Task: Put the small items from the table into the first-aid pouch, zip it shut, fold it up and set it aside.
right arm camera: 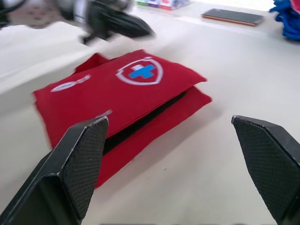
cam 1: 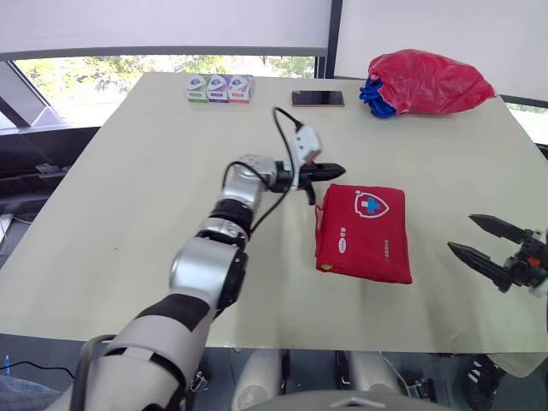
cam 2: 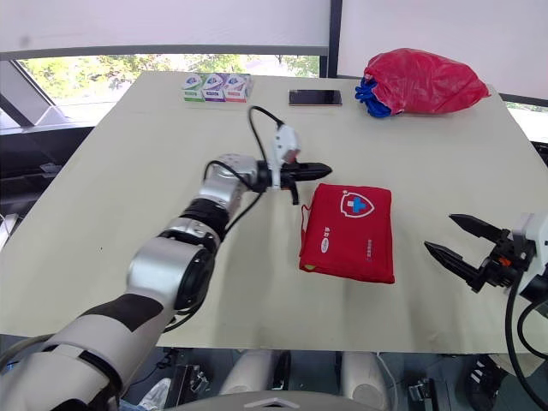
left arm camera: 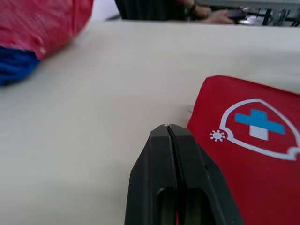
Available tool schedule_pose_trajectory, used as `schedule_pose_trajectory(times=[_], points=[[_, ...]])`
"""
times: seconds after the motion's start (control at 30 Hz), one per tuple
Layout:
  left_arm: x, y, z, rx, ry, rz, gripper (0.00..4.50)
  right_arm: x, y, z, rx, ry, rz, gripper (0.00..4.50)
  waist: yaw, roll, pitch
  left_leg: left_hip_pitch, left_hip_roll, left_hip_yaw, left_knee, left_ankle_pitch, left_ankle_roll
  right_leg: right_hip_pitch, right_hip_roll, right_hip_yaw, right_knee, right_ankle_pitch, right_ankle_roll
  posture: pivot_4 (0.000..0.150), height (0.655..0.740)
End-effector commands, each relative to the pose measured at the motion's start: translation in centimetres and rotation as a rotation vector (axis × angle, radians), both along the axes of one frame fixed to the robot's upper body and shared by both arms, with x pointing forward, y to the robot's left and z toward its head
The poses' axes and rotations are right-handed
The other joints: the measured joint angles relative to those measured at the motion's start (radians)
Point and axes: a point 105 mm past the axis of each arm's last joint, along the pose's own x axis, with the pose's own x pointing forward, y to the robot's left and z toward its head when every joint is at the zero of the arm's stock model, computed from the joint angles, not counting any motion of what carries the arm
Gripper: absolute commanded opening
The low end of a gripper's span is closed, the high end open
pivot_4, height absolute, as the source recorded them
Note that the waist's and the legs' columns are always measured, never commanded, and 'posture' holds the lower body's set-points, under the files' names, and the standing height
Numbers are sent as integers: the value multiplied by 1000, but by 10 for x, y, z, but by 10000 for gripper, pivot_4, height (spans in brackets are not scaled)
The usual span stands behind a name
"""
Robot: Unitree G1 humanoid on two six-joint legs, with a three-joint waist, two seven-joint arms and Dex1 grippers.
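One red pouch (cam 1: 364, 233), three small boxes (cam 1: 218, 88) — left gripper (cam 1: 338, 169) closed

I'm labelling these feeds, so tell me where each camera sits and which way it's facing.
Eye views: on the head, facing forward and down over the table; left arm, left hand and right hand show.
Left wrist view: on that wrist, facing along the shut left hand toward the pouch and red bag.
Right wrist view: on that wrist, facing through the open right hand toward the pouch.
Shared: every view shows the pouch.
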Motion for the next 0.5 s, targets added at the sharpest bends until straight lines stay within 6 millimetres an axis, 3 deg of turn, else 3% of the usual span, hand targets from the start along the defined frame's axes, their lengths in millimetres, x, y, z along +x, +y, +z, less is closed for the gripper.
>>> schedule_pose_trajectory(times=[0.03,0.07,0.13,0.2,0.3,0.43,0.5], points=[[-16,25,20,-15,-46,-75,491,7,10,2,6,66,3,45000,0,0,0,0,0,0,0,0,0,0,0,0,0,0,0,1500,7400],[-22,33,21,-7,-43,-88,491,8,13,-1,11,97,11,45000,-3,0,0,-1,0,0,0,0,0,0,0,0,0,0,0,1500,7400],[-39,46,23,6,-30,-118,5599,10,19,-4,8,148,41,45000,-5,1,0,-1,0,0,0,0,0,-1,-1,1,1,0,0,1500,7400],[-57,55,24,29,-20,-136,12986,12,25,-6,13,187,76,45000,-3,1,0,-1,1,0,0,0,0,-1,-1,0,1,0,0,1500,7400],[-83,65,26,54,4,-156,27969,18,29,-11,-4,243,110,45000,6,0,0,-2,0,-1,1,0,0,-1,-2,-1,1,0,0,1500,7400],[-114,77,33,83,8,-164,42140,31,30,-23,-22,355,135,45000,4,0,0,-1,0,-1,1,0,0,-1,-2,-1,0,0,0,1500,7400],[-122,81,35,106,9,-153,43858,37,31,-26,-3,407,148,45000,1,0,1,-1,0,-1,1,0,0,-1,-2,-1,0,0,0,1500,7400]])
